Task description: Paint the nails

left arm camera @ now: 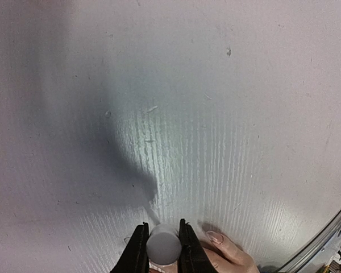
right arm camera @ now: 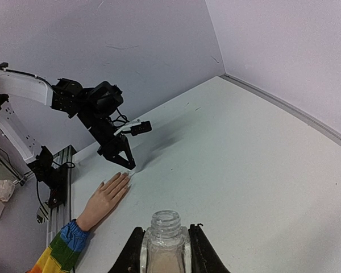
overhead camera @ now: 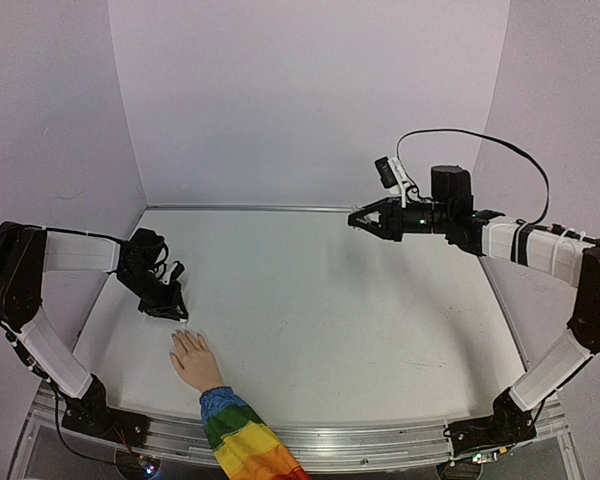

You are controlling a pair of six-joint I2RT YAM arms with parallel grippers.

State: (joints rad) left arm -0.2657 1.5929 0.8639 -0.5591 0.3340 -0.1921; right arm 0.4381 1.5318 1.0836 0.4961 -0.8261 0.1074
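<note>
Nails (left arm camera: pixel 214 237) on skin-coloured mannequin hand (overhead camera: pixel 193 360), by white table's (overhead camera: pixel 340 320) near edge
Left gripper (left arm camera: pixel 162 230) clamps round white cap (left arm camera: pixel 163 245) just beside hand; right gripper (right arm camera: pixel 166 230) clamps clear open bottle (right arm camera: pixel 163 256), well apart.

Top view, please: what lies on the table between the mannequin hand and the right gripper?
Nothing: the table between mannequin hand and right gripper is bare in the top view.

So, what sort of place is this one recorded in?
Likely a robotics lab test booth: a white tabletop boxed in by plain pale lilac walls, two black-and-white robot arms bolted to an aluminium rail, and a skin-coloured mannequin hand in a rainbow-striped sleeve.
</note>
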